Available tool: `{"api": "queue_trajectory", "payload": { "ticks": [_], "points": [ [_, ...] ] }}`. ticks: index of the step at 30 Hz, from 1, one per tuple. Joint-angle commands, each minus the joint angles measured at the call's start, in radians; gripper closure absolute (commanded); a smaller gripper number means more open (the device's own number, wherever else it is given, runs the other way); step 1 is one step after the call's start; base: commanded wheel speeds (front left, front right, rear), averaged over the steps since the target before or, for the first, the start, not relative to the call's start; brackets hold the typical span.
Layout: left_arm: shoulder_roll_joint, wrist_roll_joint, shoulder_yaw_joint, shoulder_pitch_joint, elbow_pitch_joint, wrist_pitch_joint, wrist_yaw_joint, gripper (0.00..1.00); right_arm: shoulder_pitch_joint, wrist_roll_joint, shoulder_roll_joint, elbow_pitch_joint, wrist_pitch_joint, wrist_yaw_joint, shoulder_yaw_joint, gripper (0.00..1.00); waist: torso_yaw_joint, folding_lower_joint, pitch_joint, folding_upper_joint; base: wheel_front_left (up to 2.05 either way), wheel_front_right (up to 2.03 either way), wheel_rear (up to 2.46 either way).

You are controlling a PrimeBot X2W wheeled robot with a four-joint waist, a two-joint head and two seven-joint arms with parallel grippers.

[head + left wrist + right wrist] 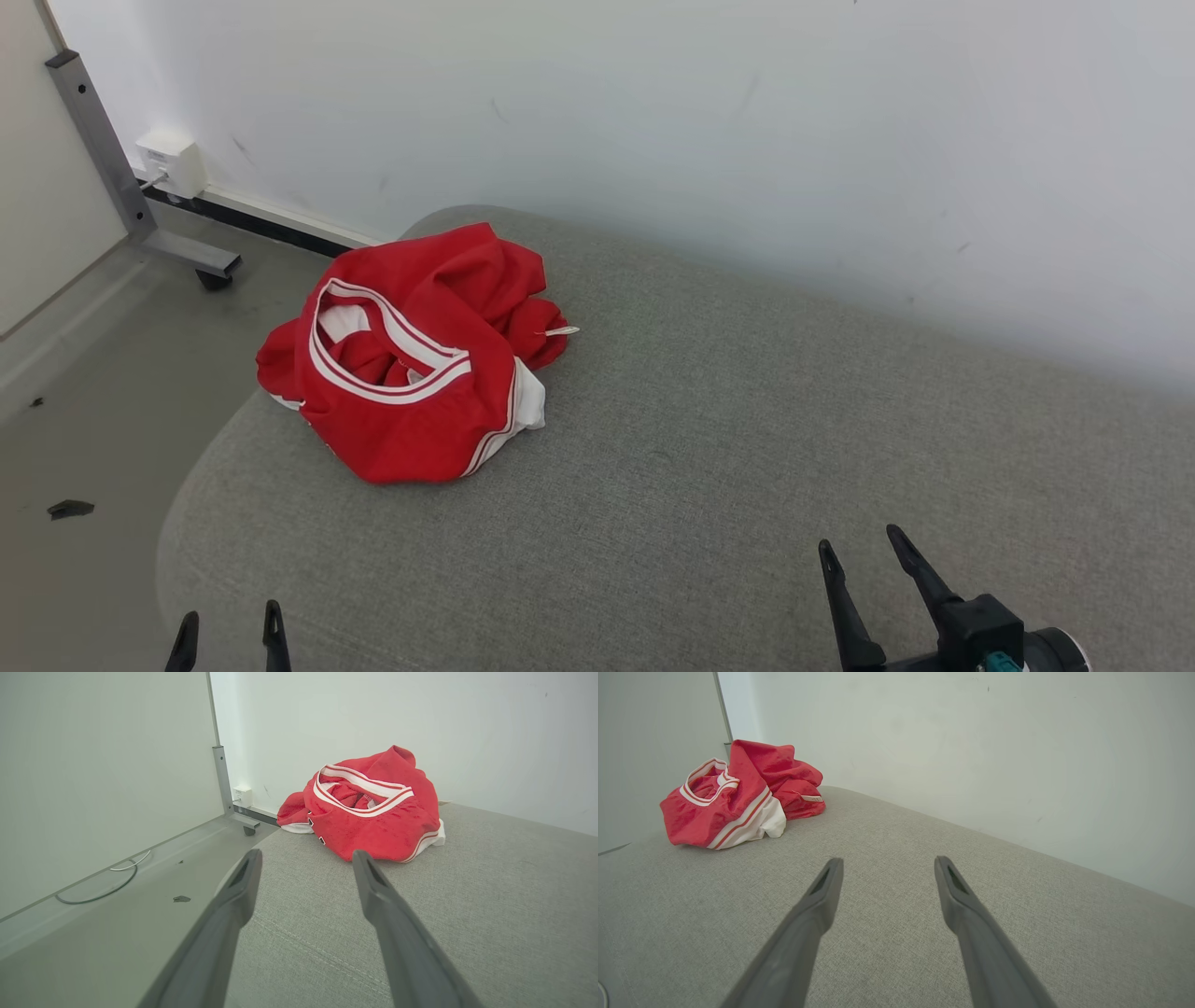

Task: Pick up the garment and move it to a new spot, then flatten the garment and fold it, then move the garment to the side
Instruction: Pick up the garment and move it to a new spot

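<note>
Our left tool (229,623) and right tool (859,541) sit nearest, fingers spread wide and empty, while the crumpled red garment (420,373) lies at the grey cushion's (747,420) far left edge by the wall, open cushion running right, and our left wrist view catches a cable (112,884) on the floor beyond that edge

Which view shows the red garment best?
Head view: whole crumpled garment from above, striped opening included. Left wrist view sees it low, front-on; right wrist view catches it smaller, at upper left.
</note>
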Motion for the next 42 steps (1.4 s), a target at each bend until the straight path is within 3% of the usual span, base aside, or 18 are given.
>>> {"api": "queue_trajectory", "payload": {
  "ticks": [1, 6, 12, 23, 26, 31, 35, 42],
  "points": [
    [-0.001, -0.003, 0.004, 0.013, -0.005, -0.001, 0.001, 0.00, -0.008, -0.002, -0.002, 0.002, -0.005, -0.002, -0.002, 0.00, 0.002, 0.0000, 0.002, 0.0000, 0.00, 0.00, 0.00],
    [-0.016, -0.049, -0.001, -0.011, 0.001, 0.003, -0.018, 0.00, -0.006, -0.006, -0.002, 0.001, -0.009, -0.002, -0.011, 0.00, 0.009, 0.0000, 0.012, 0.0000, 0.00, 0.00, 0.00],
    [-0.014, -0.116, -0.012, -0.153, 0.040, 0.086, -0.053, 0.00, 0.014, -0.014, -0.002, -0.016, -0.009, -0.002, -0.031, 0.00, 0.021, 0.0000, 0.039, 0.0000, 0.00, 0.00, 0.00],
    [0.023, -0.311, 0.043, -0.625, 0.261, 0.273, -0.124, 0.00, -0.074, -0.085, -0.003, -0.118, 0.038, -0.002, -0.019, 0.00, -0.088, 0.0000, 0.248, 0.0000, 0.00, 0.00, 0.00],
    [0.057, -0.386, 0.076, -0.755, 0.361, 0.401, -0.133, 0.00, -0.105, -0.098, -0.002, -0.144, 0.043, -0.002, -0.005, 0.00, -0.134, 0.0000, 0.310, 0.0000, 0.00, 0.00, 0.00],
    [0.070, -0.571, 0.184, -0.946, 0.445, 0.599, -0.099, 0.00, -0.172, -0.110, -0.003, -0.175, 0.045, -0.002, 0.028, 0.00, -0.216, 0.0000, 0.422, 0.0000, 0.00, 0.00, 0.00],
    [0.145, -0.576, 0.186, -1.013, 0.457, 0.712, -0.067, 0.00, -0.224, -0.103, -0.002, -0.188, 0.037, -0.002, 0.059, 0.00, -0.275, 0.0000, 0.494, 0.0000, 0.00, 0.00, 0.00],
    [0.222, -0.564, 0.183, -1.017, 0.444, 0.806, -0.031, 0.00, -0.247, -0.084, -0.002, -0.181, 0.020, -0.002, 0.071, 0.00, -0.341, 0.0000, 0.548, 0.0000, 0.00, 0.00, 0.00]
  ]
}}
